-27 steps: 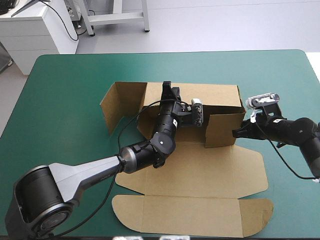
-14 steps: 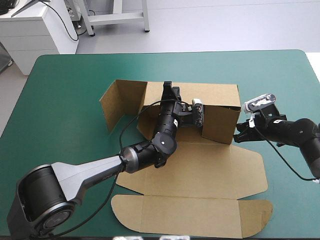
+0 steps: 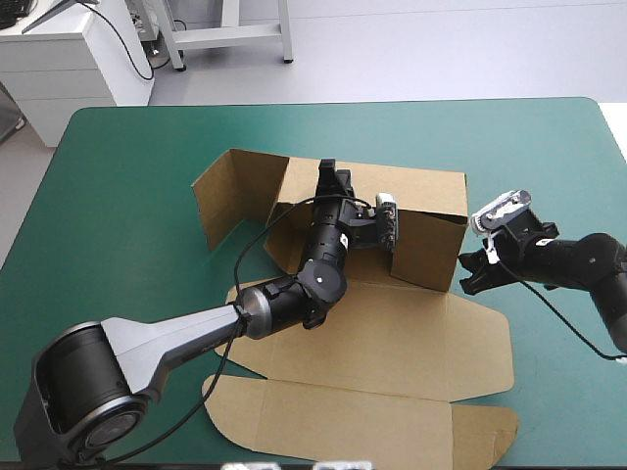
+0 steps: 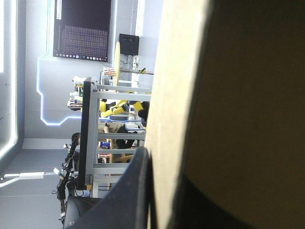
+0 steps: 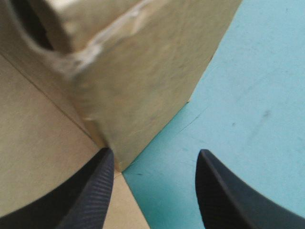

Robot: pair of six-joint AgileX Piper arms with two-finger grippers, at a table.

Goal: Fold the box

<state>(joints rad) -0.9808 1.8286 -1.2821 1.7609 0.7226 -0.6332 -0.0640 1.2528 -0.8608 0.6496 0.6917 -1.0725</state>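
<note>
Box [image 3: 421, 328]: brown board at mid-counter [image 3: 127, 166], partly raised; its base lies flat, and the lid [image 3: 343, 426] lies flat on the robot's side of the base.
Walls: the back wall [image 3: 426, 186] and the right wall [image 3: 431, 250] stand upright. The left wall [image 3: 220, 201] also stands, but it is swung outward, away from the base.
Left claw [image 3: 330, 178]: reaches over the base to the top of the back wall and pinches that sheet.
Right claw [image 5: 156, 160]: spread and holding nothing, just outside the box's right front corner. Both fingers are well above the table.
Step in hand: squaring the raised walls. I judge that the back wall is being steadied while the right corner is set.
Next move: the right claw likely has to grip the right wall and pull it outward, gently enough not to slide the whole box. The left wall then needs swinging in.
High view alone: shows the whole layout, including the splayed left wall, the flat lid and both arms.
Left wrist view alone: shows the board edge [image 4: 164, 95] tight against 1 black finger; the far side of the sheet is in shadow.
Right wrist view alone: shows the gap between the 2 fingers, the corner crease and the teal-green cover beside the box.
</note>
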